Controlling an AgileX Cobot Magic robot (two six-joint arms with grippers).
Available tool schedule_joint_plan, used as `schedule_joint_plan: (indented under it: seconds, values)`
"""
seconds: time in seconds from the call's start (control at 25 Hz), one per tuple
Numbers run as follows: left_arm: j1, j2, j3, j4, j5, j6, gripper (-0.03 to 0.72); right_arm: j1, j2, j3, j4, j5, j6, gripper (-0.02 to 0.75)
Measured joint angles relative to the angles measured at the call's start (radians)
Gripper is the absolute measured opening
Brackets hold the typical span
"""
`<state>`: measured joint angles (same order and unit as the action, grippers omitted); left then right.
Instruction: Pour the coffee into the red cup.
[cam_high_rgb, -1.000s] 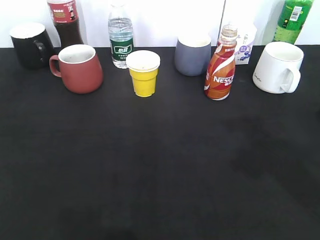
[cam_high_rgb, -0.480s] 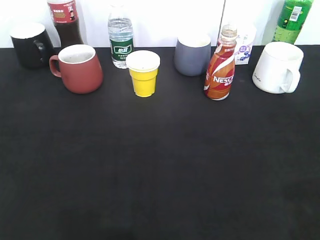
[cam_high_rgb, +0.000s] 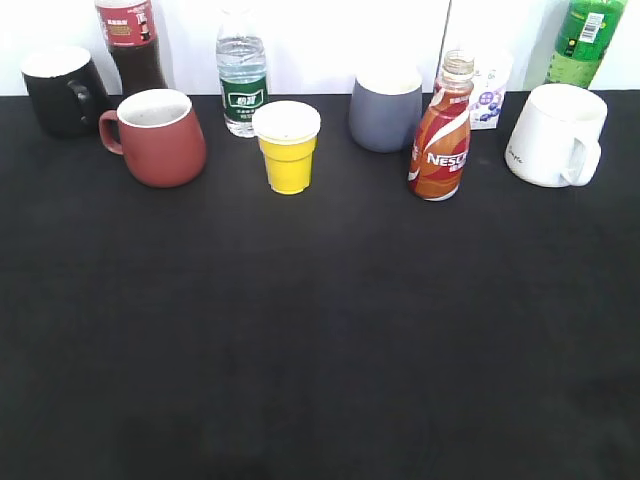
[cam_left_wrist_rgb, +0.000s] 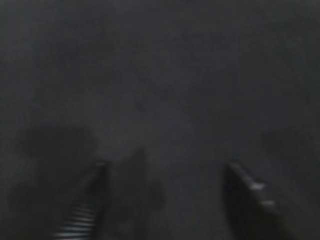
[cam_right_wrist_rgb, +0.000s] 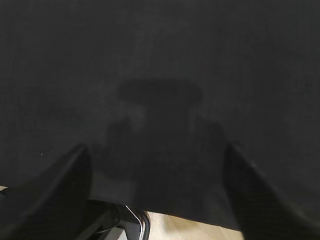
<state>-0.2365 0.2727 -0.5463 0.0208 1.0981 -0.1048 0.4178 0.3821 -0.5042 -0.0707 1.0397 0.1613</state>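
Nothing has moved since the earlier frames — we see the coffee (cam_high_rgb: 441, 140) upright, well right of the red cup (cam_high_rgb: 155, 137). Left gripper (cam_left_wrist_rgb: 170, 200) and right gripper (cam_right_wrist_rgb: 157, 192) hover spread, empty. We judge it slick — grasp its waist.

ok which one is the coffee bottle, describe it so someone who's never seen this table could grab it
Look along the row of cups and bottles at the back of the black table, right of centre. Between the grey cup and the white mug stands the coffee, a small curvy bottle. It alone has an orange-brown, red and white Nescafe wrap under a clear neck.
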Motion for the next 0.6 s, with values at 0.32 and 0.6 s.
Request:
schedule_joint_plan:
  seconds: [0.32, 0.6]
  values:
    - [0.0, 0.0, 0.0, 0.0, 0.0, 0.0, 0.545, 0.0, 0.0, 0.0, 0.005, 0.001, -0.001, 0.549]
    - [0.0, 0.0, 0.0, 0.0, 0.0, 0.0, 0.496, 0.0, 0.0, 0.0, 0.005, 0.001, -0.001, 0.505]
